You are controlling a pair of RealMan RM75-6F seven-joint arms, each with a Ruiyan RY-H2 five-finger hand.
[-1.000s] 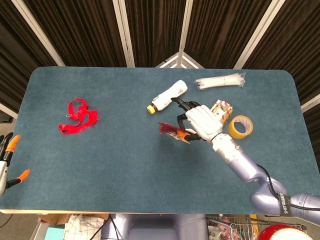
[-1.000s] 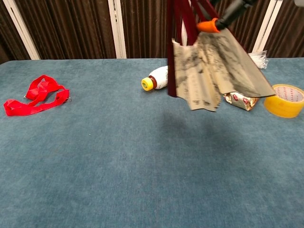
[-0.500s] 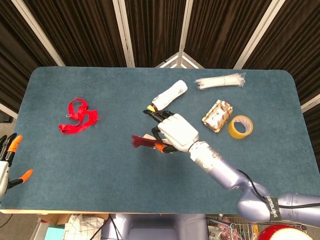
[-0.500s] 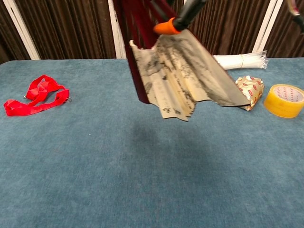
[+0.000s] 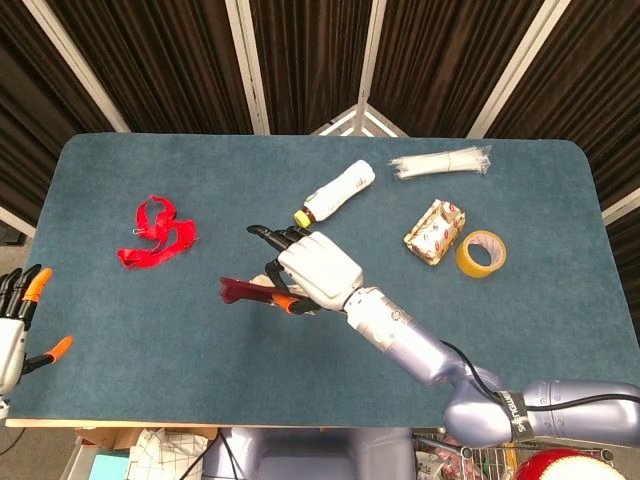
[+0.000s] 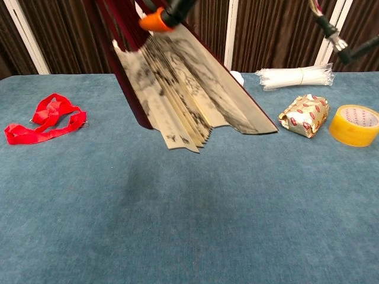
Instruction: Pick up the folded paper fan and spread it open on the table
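The paper fan (image 6: 183, 94) hangs in the air over the middle of the table, partly spread, with dark red outer ribs and ink-printed beige pleats. From the head view only its dark red end (image 5: 240, 290) shows, sticking out left of my right hand (image 5: 310, 270), which grips the fan from above. In the chest view just an orange fingertip (image 6: 157, 21) of that hand shows at the fan's top. My left hand (image 5: 15, 320) stays at the table's near left edge, fingers apart, holding nothing.
A red strap (image 5: 155, 232) lies at the left. A white bottle (image 5: 335, 192) lies behind the fan. On the right are a white bundle (image 5: 440, 162), a wrapped packet (image 5: 435, 232) and a yellow tape roll (image 5: 481, 253) on the blue table (image 5: 150, 340).
My right hand has carried the fan leftward from beside the packet to the table's middle. The pleats have fanned out a little wider. My left hand has barely moved.
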